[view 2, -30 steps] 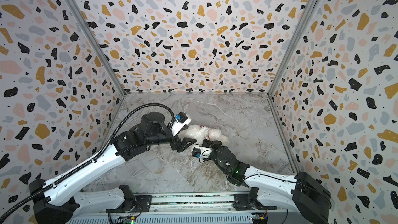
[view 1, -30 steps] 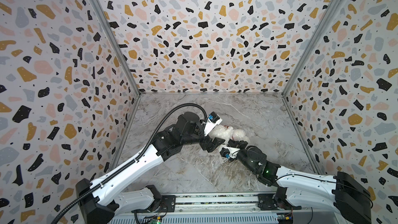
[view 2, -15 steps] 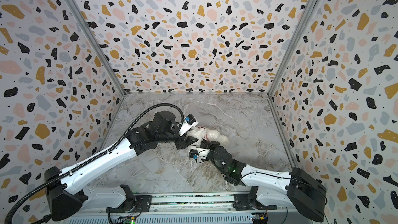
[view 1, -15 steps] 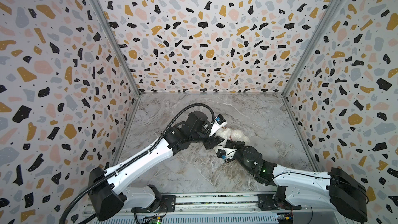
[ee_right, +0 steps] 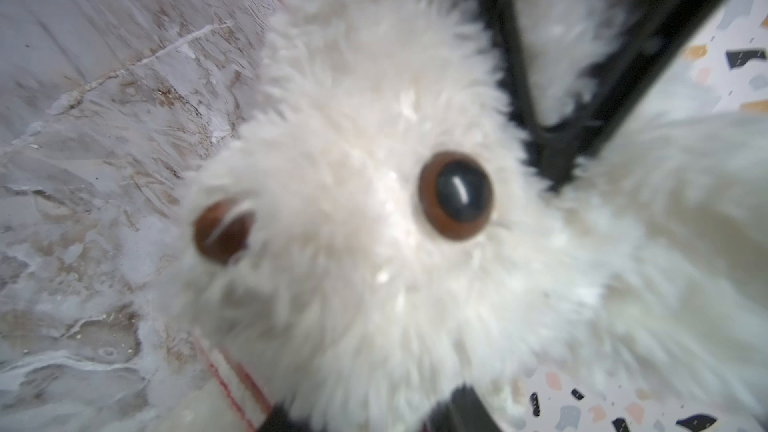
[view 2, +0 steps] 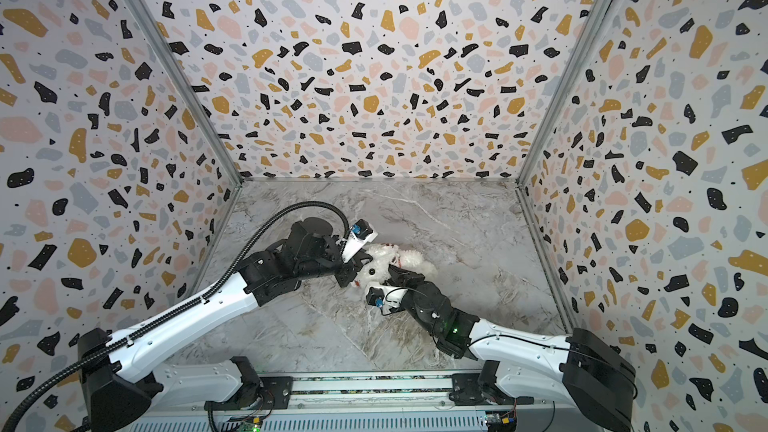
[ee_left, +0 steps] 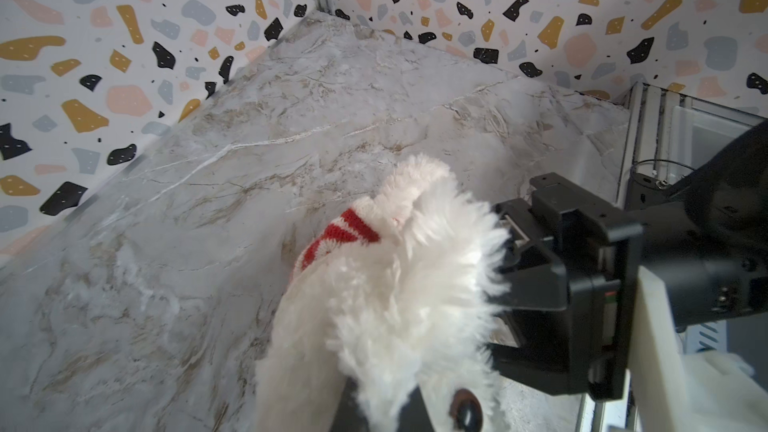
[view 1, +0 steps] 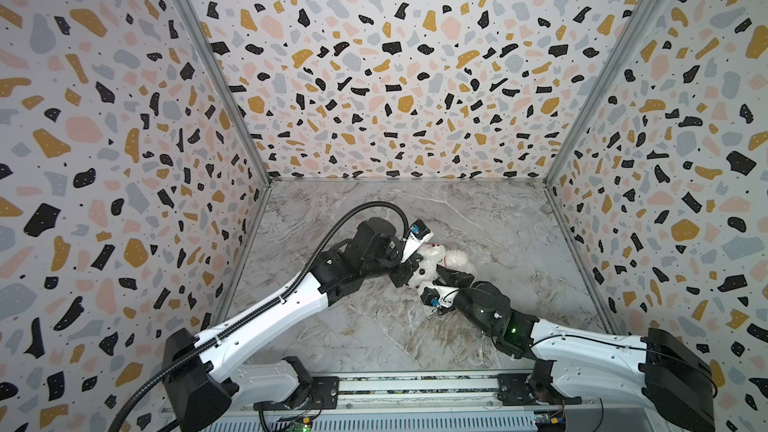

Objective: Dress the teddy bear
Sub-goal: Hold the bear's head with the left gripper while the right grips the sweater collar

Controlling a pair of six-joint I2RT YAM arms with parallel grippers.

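Left wrist view: teddy bear (ee_left: 395, 305) lies on marble table (ee_left: 249, 139), red-striped garment (ee_left: 345, 234) bunched at body. Left gripper (view 1: 405, 274) pinches head fur; right gripper (view 1: 445, 272) jaws unclear. Dressing seems partway; straightening left.

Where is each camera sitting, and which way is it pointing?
Top views: high over the front rail, facing down at the marble floor; both arms show, left gripper and right gripper at the teddy bear.
Left wrist: on the left arm, facing past the bear toward a far corner; the right gripper shows.
Right wrist: on the right arm, close on the bear's face; the left gripper's fingers show.
Shared: all show the bear.
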